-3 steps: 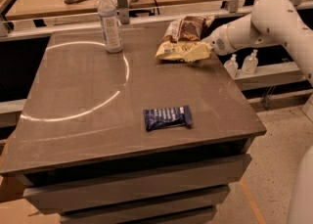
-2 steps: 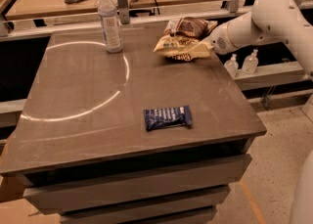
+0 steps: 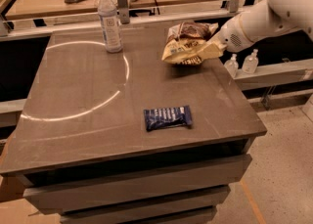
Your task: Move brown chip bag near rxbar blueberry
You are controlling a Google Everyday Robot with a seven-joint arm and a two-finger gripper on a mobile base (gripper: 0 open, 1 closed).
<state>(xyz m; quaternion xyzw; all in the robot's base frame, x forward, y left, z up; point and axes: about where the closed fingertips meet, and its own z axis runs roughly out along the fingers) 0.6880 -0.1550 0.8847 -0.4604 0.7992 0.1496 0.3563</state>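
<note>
My gripper [image 3: 214,48] is clamped on the brown chip bag [image 3: 187,47] at its right edge. That's well behind the rxbar blueberry [image 3: 167,118], slightly right. The bar's long axis runs left-right.

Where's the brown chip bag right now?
In the camera view, the brown chip bag is at the far right of the table, held at its right edge by the gripper, right of the water bottle, beyond the rxbar blueberry.

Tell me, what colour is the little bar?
The bar is navy blue with white lettering, camera view; the gripper is at the brown chip bag.
</note>
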